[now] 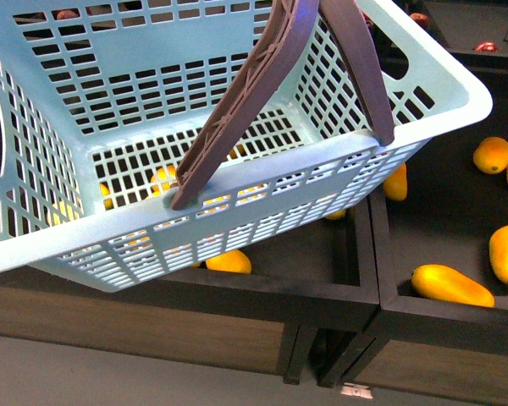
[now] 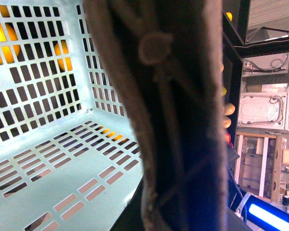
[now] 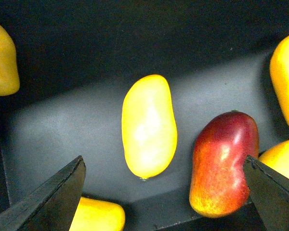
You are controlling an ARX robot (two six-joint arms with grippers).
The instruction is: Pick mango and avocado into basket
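The light turquoise plastic basket (image 1: pixel 322 161) has a lattice of rectangular slots across its walls and floor. Its arched ribbed handles (image 1: pixel 254 85) are grey-brown. The smooth elongated mango (image 1: pixel 451 285) by the front edge of the black display bin (image 1: pixel 423 326) is yellow shading to orange. In the right wrist view, the plump oval mango (image 3: pixel 149 126) is bright yellow. The red-skinned mango (image 3: pixel 224 163) beside it fades from deep red to yellow-orange. The right gripper (image 3: pixel 164 161) has black fingers (image 3: pixel 48 202).

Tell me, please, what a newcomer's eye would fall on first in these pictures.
The light turquoise slotted plastic basket fills the front view, tilted above dark bins, with nothing visible inside it. In the right wrist view, the right gripper hangs open over a bright yellow elongated mango, with a red-and-yellow mango lying beside it, not touching.
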